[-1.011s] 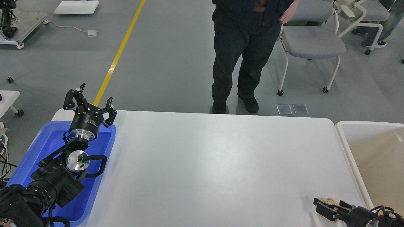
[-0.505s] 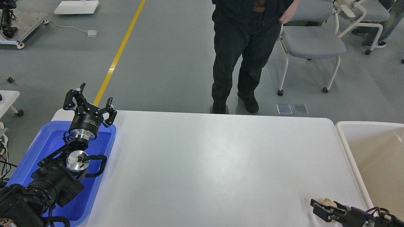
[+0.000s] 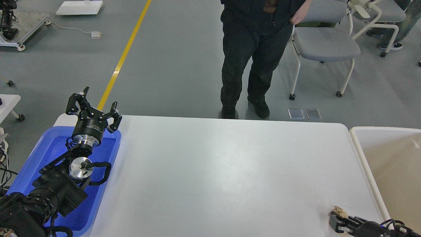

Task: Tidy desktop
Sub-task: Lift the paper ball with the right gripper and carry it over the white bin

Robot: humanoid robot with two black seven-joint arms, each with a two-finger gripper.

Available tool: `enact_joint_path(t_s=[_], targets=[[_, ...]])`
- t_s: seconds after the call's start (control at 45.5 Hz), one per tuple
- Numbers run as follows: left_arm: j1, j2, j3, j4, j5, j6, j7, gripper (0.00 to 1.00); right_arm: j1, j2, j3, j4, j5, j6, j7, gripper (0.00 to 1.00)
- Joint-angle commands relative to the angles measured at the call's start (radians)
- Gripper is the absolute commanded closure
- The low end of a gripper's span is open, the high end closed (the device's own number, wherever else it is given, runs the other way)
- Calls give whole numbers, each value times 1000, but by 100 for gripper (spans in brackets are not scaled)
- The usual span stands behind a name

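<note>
left claw (image 3: 93,107) spread and parked above the blue tray (image 3: 36,154), right claw (image 3: 336,221) low at the white surface's (image 3: 217,171) near right corner by a small tan scrap (image 3: 338,210), grip impossible to tell.

A robotics lab or test hall — smooth grey floor (image 3: 184,65) with a yellow painted line (image 3: 123,59), grey wheeled chairs (image 3: 324,44) beyond the tabletop's far edge, another machine stand (image 3: 19,28) at far left.
</note>
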Motion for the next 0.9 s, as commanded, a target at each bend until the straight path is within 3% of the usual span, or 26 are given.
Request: enact_joint_path(t_s=[0.0, 0.242, 0.462, 0.725, 0.879], targets=[[0, 0, 0, -1, 0, 0, 0, 0, -3, -22, 10, 5, 3, -1, 8, 100], [0, 0, 0, -1, 0, 0, 0, 0, 28, -143, 67, 148, 15, 7, 74, 100], [0, 0, 0, -1, 0, 0, 0, 0, 175, -317, 73, 343, 17, 61, 115, 100], [0, 0, 0, -1, 0, 0, 0, 0, 382, -496, 78, 396, 21, 251, 149, 100], [0, 0, 0, -1, 0, 0, 0, 0, 491, -599, 123, 400, 104, 430, 168, 100]])
